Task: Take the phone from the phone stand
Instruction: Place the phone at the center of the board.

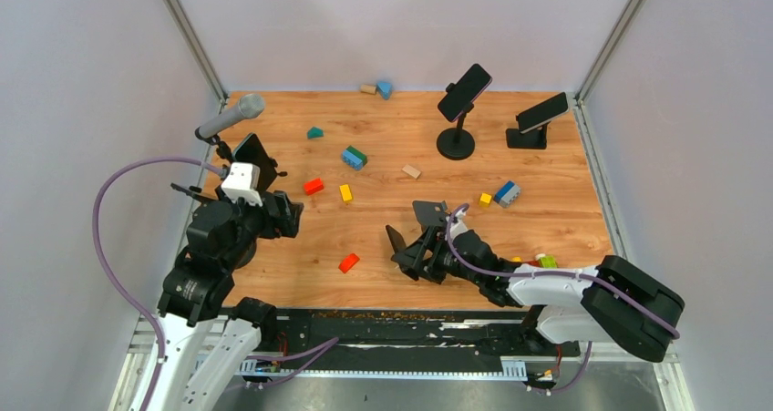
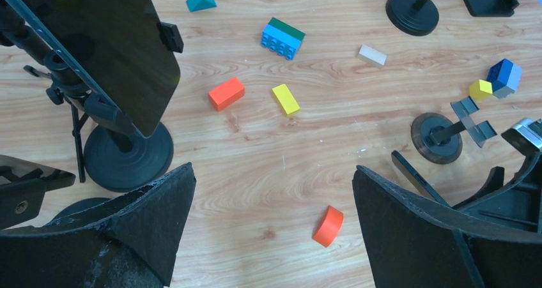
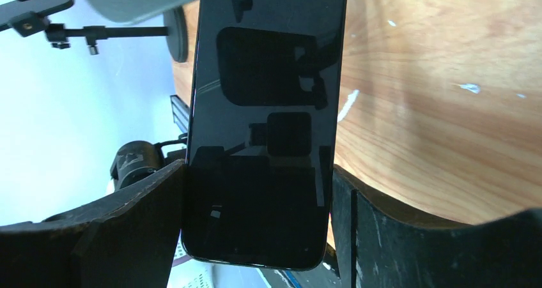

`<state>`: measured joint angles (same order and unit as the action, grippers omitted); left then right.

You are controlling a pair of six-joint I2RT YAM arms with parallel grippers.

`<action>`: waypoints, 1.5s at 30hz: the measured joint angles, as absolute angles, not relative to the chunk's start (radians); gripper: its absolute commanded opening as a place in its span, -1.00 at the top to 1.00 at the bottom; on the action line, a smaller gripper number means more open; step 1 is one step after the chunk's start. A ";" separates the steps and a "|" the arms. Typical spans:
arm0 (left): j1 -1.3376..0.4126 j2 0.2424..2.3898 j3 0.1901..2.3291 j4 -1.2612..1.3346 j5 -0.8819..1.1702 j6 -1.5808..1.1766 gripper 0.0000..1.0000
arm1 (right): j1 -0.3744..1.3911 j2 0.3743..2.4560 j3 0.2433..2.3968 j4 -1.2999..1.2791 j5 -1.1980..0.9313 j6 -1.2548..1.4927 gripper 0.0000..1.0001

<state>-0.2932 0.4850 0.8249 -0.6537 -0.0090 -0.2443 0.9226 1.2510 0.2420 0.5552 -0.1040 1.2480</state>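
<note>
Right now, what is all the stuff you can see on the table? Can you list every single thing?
held phone: one, black, between the fingers of the right gripper
phones on stands: three, black; left edge, back middle, back right
empty stand: one, black, just beyond the held phone
microphone: one, grey, back left on its own stand
blocks: ten in clear view, red, yellow, blue, teal, green and tan, scattered over the table; a few more are half hidden beside the right arm
table: one, light wood
left gripper: one, black, open and holding nothing, near the left phone
right gripper: one, black, closed on the held phone, front middle
</note>
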 measured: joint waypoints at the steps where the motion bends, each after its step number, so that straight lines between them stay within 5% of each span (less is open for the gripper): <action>1: -0.293 0.483 0.825 -0.654 -0.011 -0.244 -1.00 | 0.923 1.245 0.242 0.535 -0.097 1.248 1.00; 23: -0.293 0.480 0.823 -0.654 -0.020 -0.239 -1.00 | 0.937 1.250 0.426 0.125 0.022 1.093 1.00; 45: -0.293 0.480 0.820 -0.654 -0.027 -0.237 -1.00 | 1.088 1.520 0.849 -0.325 0.253 0.852 0.99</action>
